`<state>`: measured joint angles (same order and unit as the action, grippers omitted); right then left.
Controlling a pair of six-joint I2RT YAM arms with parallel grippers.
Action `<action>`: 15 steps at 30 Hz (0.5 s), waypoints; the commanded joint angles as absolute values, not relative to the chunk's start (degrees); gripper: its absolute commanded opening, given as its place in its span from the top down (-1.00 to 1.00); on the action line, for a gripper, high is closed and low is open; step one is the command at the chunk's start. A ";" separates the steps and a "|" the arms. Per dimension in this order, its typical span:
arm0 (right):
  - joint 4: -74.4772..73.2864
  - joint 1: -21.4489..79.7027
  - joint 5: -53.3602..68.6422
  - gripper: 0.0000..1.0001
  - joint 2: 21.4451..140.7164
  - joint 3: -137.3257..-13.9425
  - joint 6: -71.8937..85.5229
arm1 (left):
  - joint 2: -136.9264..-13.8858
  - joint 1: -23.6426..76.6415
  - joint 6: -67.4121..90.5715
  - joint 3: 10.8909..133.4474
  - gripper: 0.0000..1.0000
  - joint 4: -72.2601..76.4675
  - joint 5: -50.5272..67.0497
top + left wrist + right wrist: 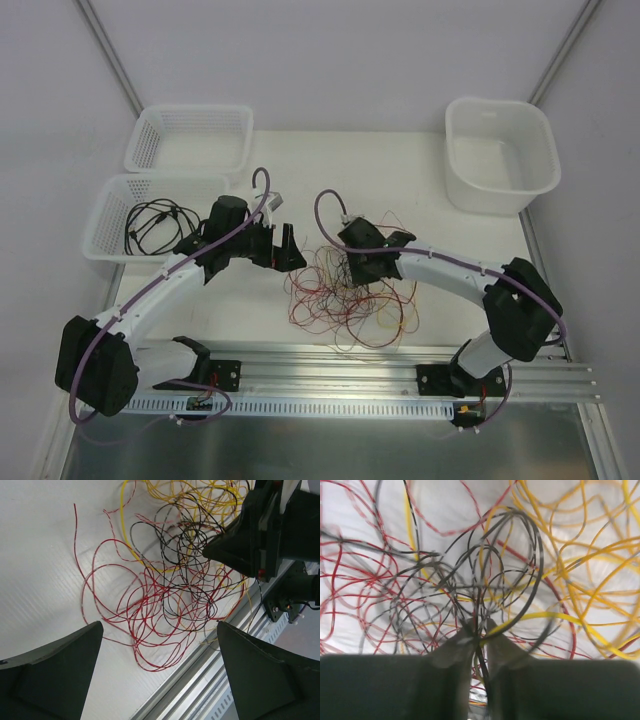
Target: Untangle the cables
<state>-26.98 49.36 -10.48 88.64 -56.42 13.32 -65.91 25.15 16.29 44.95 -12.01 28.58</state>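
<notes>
Far left of the cables [345,305], a white basket [98,222] is holding a black cord [155,225]. Just left of them, the left gripper [287,250] is hovering, fingers spread wide. The red, yellow and black cables are lying tangled on the counter [245,315]. Over them, the right gripper [479,630] is pinching black strands, fingers nearly together. Far right of them, a white tub [548,150] is sitting.

- Left arm [150,290] is extended inward; left gripper [281,250] is held with fingers [55,670] spread wide.
- Right gripper [476,635] is angled downward, fingers closed together on black cables [540,560].
</notes>
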 commanded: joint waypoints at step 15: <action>-30.59 42.62 -5.19 -0.15 89.31 -79.46 10.99 | -64.78 25.40 15.73 46.93 -0.98 -12.66 28.21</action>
<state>-27.88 41.71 -8.36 92.09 -81.97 11.22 -65.89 25.15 16.25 45.10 -12.80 28.23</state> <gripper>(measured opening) 0.553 0.990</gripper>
